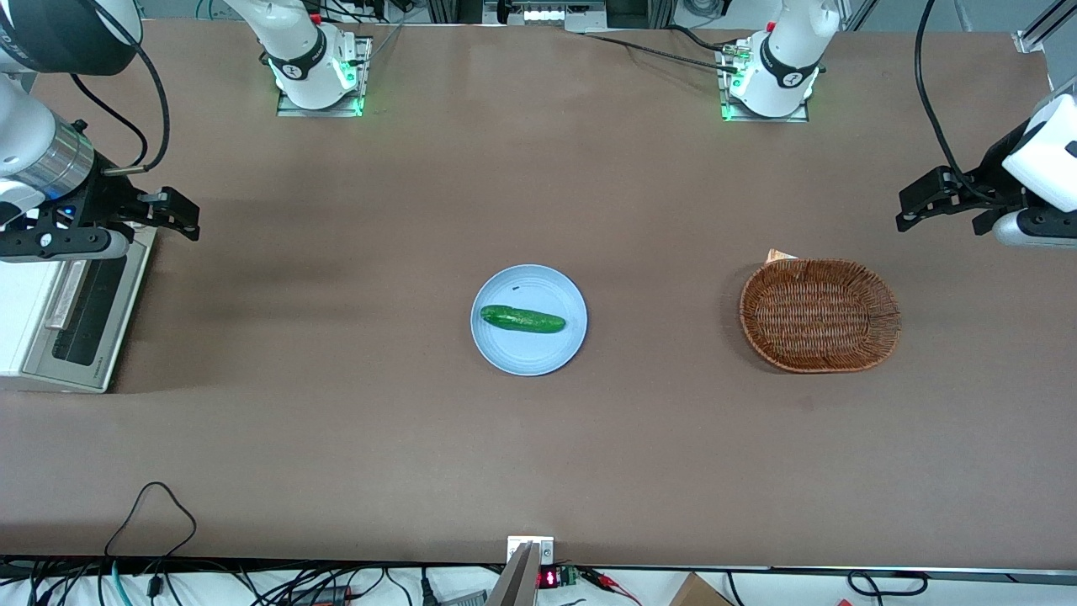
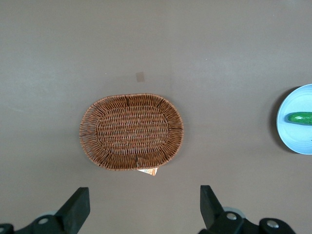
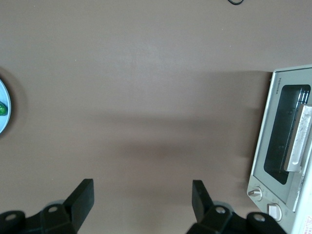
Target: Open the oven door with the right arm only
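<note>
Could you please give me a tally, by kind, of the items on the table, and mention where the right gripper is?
Toaster oven, oven door shut: 1
Plate: 1
Cucumber, on the plate: 1
Wicker basket: 1
Total: 4
The right arm holds its gripper open above the table beside the oven, touching nothing.

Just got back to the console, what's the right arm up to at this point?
The white right arm's black two-finger claw hangs open above the brown table, close to the small white toaster oven at its end, holding nothing. The silver-framed oven door with dark glass window is shut, its bar handle untouched. A green cucumber lies on a light blue round plate mid-table.
</note>
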`<state>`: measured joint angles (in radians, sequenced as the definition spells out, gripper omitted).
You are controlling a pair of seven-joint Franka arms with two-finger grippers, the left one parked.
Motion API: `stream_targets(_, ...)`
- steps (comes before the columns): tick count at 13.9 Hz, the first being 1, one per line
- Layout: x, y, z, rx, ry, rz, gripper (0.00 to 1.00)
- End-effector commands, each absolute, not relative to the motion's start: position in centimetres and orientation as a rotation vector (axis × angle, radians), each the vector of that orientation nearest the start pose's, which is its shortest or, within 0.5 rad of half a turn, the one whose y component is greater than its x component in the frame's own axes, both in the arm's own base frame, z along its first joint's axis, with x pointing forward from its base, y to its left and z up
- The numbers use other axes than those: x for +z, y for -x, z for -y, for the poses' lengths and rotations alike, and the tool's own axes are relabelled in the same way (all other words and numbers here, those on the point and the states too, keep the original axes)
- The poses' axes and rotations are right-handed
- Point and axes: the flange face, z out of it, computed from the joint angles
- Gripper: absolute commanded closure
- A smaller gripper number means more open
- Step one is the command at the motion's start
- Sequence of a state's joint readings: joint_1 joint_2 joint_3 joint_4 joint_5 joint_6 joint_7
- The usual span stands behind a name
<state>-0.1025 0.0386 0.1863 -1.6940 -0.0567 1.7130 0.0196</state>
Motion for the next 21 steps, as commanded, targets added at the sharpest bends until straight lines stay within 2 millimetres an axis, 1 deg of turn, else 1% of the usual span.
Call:
stream_targets(1, 55.9, -56.9, -4.3, 0.034, 3.192, 0.114, 0.45)
stream_targets(2, 55.9, -56.8, -4.3, 0.034, 3.187, 0.110, 0.61)
stream_targets(3, 55.9, -56.8, -4.3, 0.034, 3.186, 0.110, 0.75)
stream_targets(5, 55.7, -56.8, -4.2, 0.044, 3.181, 0.101, 0.88)
stream_targets(6, 55.5, -56.9, -4.2, 0.050, 3.167, 0.093, 0.97)
stream_targets(7, 55.5, -56.9, -4.2, 0.053, 3.156, 0.085, 1.00)
stream_targets(9, 55.0, -57.1, -4.3, 0.070, 3.156, 0.070, 1.00)
stream_targets(11, 53.9, -57.7, -4.1, 0.085, 3.170, 0.027, 1.00)
stream_targets(15, 51.5, -59.1, -2.7, 0.104, 3.265, 0.048, 1.00)
stream_targets(17, 49.9, -60.0, -0.9, 0.120, 3.320, 0.042, 1.00)
stream_targets(21, 47.1, -60.9, 2.9, 0.177, 3.455, 0.041, 1.00)
